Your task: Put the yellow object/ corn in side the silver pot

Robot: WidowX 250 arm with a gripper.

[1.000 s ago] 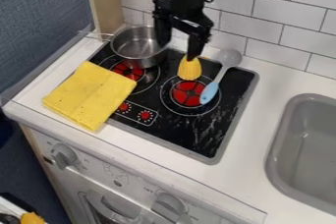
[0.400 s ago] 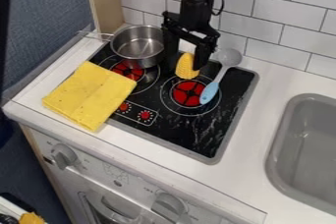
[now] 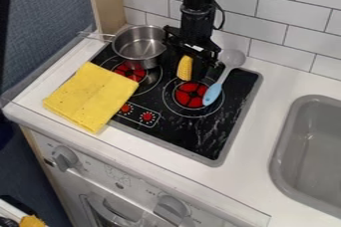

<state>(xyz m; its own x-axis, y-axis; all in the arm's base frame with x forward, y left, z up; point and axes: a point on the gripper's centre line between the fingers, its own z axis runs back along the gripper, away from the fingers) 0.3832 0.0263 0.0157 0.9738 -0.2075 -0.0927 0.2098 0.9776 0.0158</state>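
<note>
Black two-finger gripper [image 3: 186,71] hangs at about twelve o'clock over the cooktop [image 3: 200,141], taking twelve as the top of the camera view, with its fingers apart and one on either side of the yellow corn [image 3: 185,68]; whether either finger touches the corn, I cannot tell. The corn sits between them, outside the silver pot [image 3: 138,47], at about four o'clock from it, with a red burner [image 3: 191,95] at six o'clock from the corn. The pot rests at eleven o'clock on the cooktop, open side up, its handle [image 3: 95,36] pointing toward ten. A spoon [image 3: 213,94] lies to the corn's right, its grey bowl at about two o'clock from the corn and its blue handle end at about five. At nine o'clock a folded yellow cloth [image 3: 91,96] lies partly on the cooktop and partly on the white counter [image 3: 279,89]. Two small red knobs [image 3: 147,116] are at eight o'clock, beside the cloth. The grey sink [image 3: 313,156] is set into the counter at four o'clock from the cooktop.
</note>
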